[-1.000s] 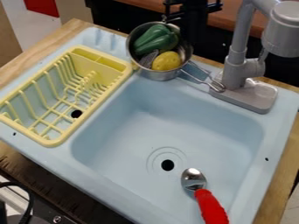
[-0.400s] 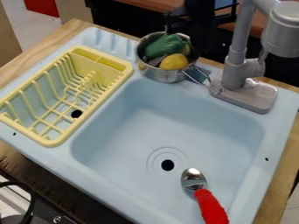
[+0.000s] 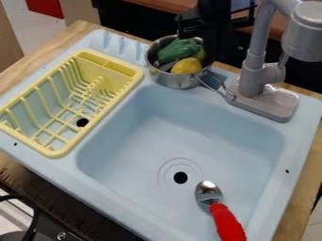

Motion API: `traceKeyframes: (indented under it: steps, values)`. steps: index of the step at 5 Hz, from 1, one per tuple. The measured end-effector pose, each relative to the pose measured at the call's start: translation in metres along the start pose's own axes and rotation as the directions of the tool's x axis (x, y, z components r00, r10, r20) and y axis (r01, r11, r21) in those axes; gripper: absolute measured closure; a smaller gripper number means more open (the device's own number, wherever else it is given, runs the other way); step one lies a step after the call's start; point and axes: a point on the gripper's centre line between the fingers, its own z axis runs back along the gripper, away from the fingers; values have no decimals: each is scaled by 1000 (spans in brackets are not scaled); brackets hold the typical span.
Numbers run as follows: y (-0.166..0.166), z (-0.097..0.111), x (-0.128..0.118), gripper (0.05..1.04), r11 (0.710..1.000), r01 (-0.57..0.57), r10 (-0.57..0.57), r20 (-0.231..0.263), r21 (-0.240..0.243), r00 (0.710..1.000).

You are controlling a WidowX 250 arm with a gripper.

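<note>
Black two-finger claw (image 3: 200, 35) at the far rim of the metal pot (image 3: 178, 80), grip unclear, green toy pepper (image 3: 178, 50) and yellow toy lemon (image 3: 187, 66) inside, pot on the pale-blue sink's (image 3: 129, 162) back ledge, grey plastic faucet (image 3: 253, 70) and yellow dish rack (image 3: 45, 151) either side, red-handled metal spoon (image 3: 225, 221) in the basin.

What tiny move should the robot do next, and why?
Probably a slow little lift, straight up. The gripper is right at the back of the pot, which sits between the basin and the gripper, close to the tap. Going sideways might bump something.
</note>
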Motion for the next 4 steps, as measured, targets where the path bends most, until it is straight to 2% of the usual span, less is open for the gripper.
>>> traceKeyframes:
  steps: [1, 2, 3, 4]
  values:
    - [5, 11, 7, 638, 1000, -9, 9, 22, -24, 1000]
    - [11, 25, 9, 344, 998, -39, 40, 18, -50, 999]
    - [16, 34, 9, 107, 997, -40, 40, 8, -67, 999]
    - [37, 38, 8, 85, 999, 25, -23, 87, -28, 996]
